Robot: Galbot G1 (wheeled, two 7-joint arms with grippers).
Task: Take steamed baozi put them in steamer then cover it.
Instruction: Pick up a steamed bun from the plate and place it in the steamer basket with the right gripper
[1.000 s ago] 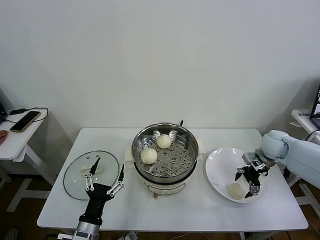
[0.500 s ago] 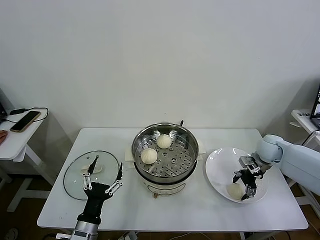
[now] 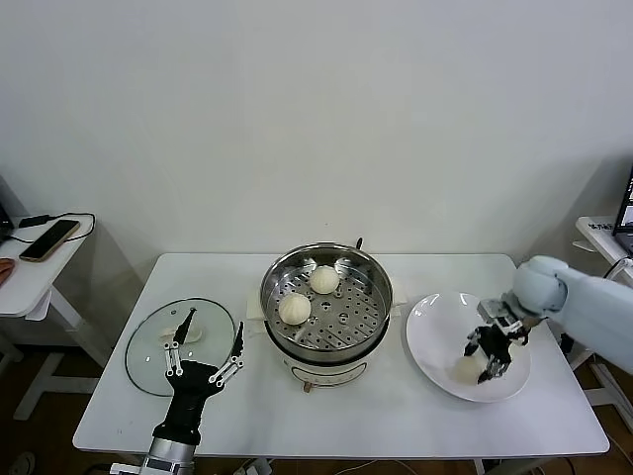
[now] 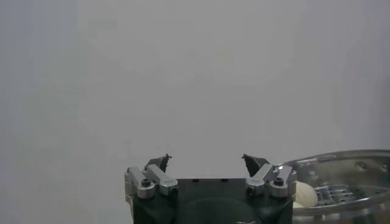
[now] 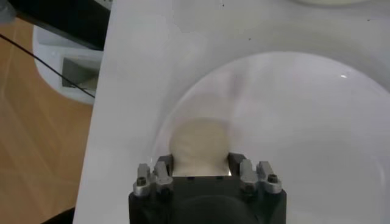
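Centre of the head view: the steamer (image 3: 326, 309), a round polished steel pot with a perforated tray, holds two smooth, domed cream-white baozi (image 3: 295, 308). Lower right: the right gripper (image 3: 483, 362) is pressed against a third bun (image 5: 198, 148) on the flat white plate (image 3: 435, 327), its fingers at both sides of the dough. Lower left: the left gripper (image 3: 205, 349) hangs spread above the counter (image 3: 396, 411), beside the flat glass cover (image 3: 148, 346) with its metal rim.
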